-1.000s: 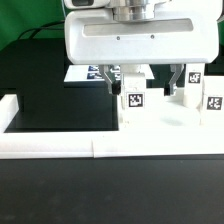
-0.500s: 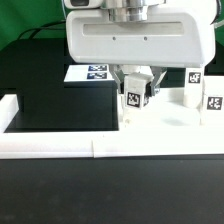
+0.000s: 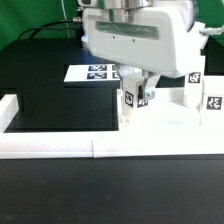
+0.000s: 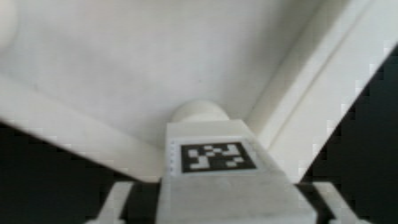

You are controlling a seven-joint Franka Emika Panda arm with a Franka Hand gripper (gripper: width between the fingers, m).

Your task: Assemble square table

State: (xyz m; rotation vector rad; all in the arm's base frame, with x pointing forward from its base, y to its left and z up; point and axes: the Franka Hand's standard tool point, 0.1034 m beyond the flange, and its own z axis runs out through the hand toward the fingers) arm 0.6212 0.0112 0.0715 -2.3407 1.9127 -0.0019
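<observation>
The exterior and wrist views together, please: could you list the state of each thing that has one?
Pincer: shut on a leg, above the plate.
Held leg: upright, tag facing the wrist camera.
Plate: flat on the table against the rail.
Two other legs: standing upright on the plate, untouched.
Marker board: flat on the table, partly hidden by the arm.

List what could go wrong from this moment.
1. The pincer is shut on a tagged leg held upright over the tabletop; if it tilts, it may miss or jam in its socket.
2. Two upright legs stand close on the exterior view's right; a sideways swing could topple them.
3. In the wrist view the leg sits near the rail; it might catch there.
</observation>
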